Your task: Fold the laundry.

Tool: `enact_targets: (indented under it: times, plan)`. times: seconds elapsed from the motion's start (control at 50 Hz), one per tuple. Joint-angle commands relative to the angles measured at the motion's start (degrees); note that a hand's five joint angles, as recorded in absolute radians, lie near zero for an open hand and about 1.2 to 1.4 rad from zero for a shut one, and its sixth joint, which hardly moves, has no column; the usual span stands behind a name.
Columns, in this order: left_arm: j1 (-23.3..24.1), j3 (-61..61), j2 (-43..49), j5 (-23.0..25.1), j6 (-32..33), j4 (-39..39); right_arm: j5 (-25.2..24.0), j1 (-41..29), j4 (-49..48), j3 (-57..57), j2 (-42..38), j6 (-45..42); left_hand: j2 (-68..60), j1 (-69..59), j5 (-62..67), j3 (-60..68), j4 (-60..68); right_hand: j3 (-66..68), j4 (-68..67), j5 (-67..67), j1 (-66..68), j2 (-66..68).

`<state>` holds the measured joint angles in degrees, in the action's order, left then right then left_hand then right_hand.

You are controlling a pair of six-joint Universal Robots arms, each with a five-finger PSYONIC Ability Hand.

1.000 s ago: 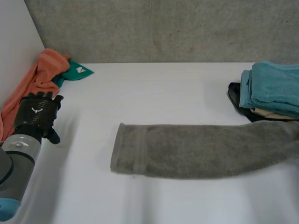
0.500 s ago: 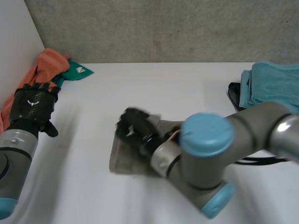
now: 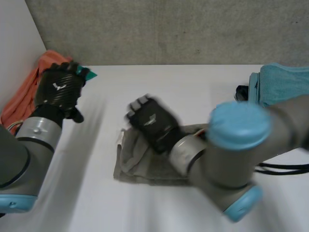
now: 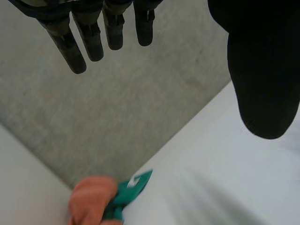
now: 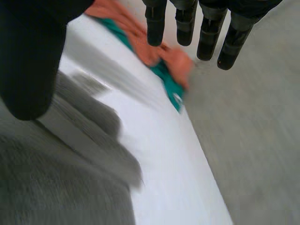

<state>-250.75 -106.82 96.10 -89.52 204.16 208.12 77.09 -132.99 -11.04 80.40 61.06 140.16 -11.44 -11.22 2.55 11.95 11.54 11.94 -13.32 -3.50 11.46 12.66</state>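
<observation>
Grey towel [image 3: 140, 166] looks soft, limp and light, so pinch its rumpled end's corners; your right hand [image 3: 152, 123] above it and left hand [image 3: 58, 89] are both straight-fingered, empty.

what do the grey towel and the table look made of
The grey towel looks like terry cloth, likely cotton: matte, fuzzy pile, soft rumples. The table looks like smooth white laminate or painted board, plain and even; which one is unclear.

A white table [image 3: 193, 87] stands against a grey concrete wall [image 3: 169, 29], a white panel [image 3: 14, 48] at its left.
</observation>
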Motion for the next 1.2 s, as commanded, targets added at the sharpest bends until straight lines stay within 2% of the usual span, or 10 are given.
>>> enact_targets:
  times: [0.02, 0.12, 0.26, 0.4, 0.48, 0.68, 0.92, 1.14, 1.16, 1.2]
  plan:
    - [9.7, 4.0, 3.7, 0.2, -4.5, 0.1, 2.4, 11.9, 11.6, 8.2, 9.9, 16.8, 0.2, 0.0, -1.3, -0.7, -0.3, -1.9, 3.3, 3.5, -1.5, -2.7]
    - [16.9, 6.4, 9.4, 0.4, -5.7, -0.2, 1.4, 17.8, 11.4, 15.7, 12.5, 16.0, 0.0, -0.2, -1.2, -0.6, -0.1, -1.9, 3.3, 3.5, -1.5, -2.7]
    - [22.5, 10.6, 19.5, 0.4, -5.4, -0.5, 0.2, 20.6, 8.0, 24.2, 14.1, 14.6, -0.8, -1.0, -0.3, 0.3, 0.7, 4.5, -3.1, -2.9, 5.0, 3.8]
    - [22.1, 14.8, 26.8, -0.6, -5.2, -0.6, -0.1, 20.4, 2.2, 29.4, 14.3, 14.5, -2.3, -2.5, 1.2, 1.8, 2.2, 14.3, -12.9, -12.7, 14.8, 13.6]
    - [21.8, 17.2, 29.6, -3.7, -4.6, -2.0, 0.1, 19.9, 0.6, 30.3, 13.9, 13.9, -2.5, -2.7, 1.4, 2.0, 2.4, 15.0, -13.6, -13.4, 15.4, 14.2]
    - [16.3, 17.1, 30.3, -15.6, 0.3, -4.5, 1.4, 19.9, -2.5, 31.8, 12.9, 9.4, -3.3, -3.5, 2.2, 2.8, 3.2, 23.2, -21.8, -21.6, 23.7, 22.5]
    - [17.8, 13.0, 27.8, -16.1, 0.4, -4.6, 4.4, 20.3, -2.7, 32.0, 12.0, 6.5, -2.6, -2.9, 1.5, 2.1, 2.5, 36.3, -34.9, -34.8, 36.8, 35.6]
    - [18.9, 10.8, 23.6, -16.3, -0.2, -4.6, 4.4, 20.3, -3.4, 32.5, 11.5, 6.6, -2.1, -2.4, 1.0, 1.6, 2.0, 37.2, -35.8, -35.6, 37.6, 36.4]
    - [18.9, 10.8, 23.3, -16.3, -0.2, -4.6, 4.3, 20.3, -3.4, 32.5, 11.5, 6.7, -2.1, -2.4, 1.0, 1.6, 2.0, 39.0, -37.6, -37.4, 39.5, 38.3]
    - [19.0, 10.5, 23.1, -16.3, -0.2, -4.6, 4.2, 20.4, -3.4, 32.6, 11.7, 6.9, -2.0, -2.2, 0.9, 1.5, 1.9, 56.3, -54.9, -54.7, 56.8, 55.6]
